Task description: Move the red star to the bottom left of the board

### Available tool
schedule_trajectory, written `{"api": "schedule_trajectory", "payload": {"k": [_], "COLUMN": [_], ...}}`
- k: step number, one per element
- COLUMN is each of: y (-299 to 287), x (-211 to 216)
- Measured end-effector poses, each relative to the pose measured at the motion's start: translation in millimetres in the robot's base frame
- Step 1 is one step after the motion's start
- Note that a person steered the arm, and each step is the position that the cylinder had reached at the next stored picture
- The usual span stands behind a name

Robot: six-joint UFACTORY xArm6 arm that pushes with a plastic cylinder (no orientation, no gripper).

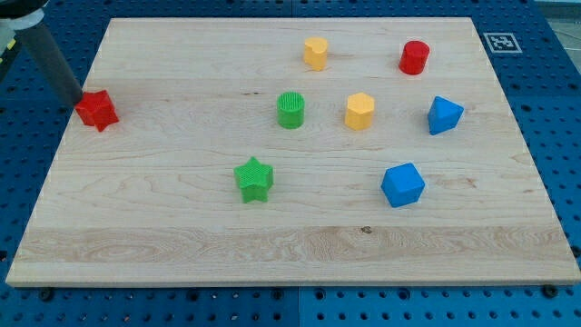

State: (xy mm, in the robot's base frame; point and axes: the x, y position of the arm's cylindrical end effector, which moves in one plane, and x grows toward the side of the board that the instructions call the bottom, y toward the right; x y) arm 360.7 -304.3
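Observation:
The red star point(97, 110) lies near the board's left edge, in the upper half of the view. My tip point(77, 98) is at the star's upper left side, touching or nearly touching it; the dark rod slants up to the view's top left corner. The wooden board point(182, 245) fills most of the view.
A green star point(254, 179) lies left of centre. A green cylinder point(290, 110), two yellow blocks point(316, 54) point(359, 111), a red cylinder point(414, 57) and two blue blocks point(444, 114) point(402, 184) lie to the right. A blue pegboard point(554, 136) surrounds the board.

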Motion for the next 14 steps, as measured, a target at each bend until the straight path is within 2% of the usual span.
{"api": "schedule_trajectory", "payload": {"k": [1,2,4,6,7,8,9,10,11,13,14], "y": [-1,-1,71,91,97,37,0,-1,-1,19,24], "x": [-23,-22,-29,-28,6,13,-19,-16,26,30,47]}}
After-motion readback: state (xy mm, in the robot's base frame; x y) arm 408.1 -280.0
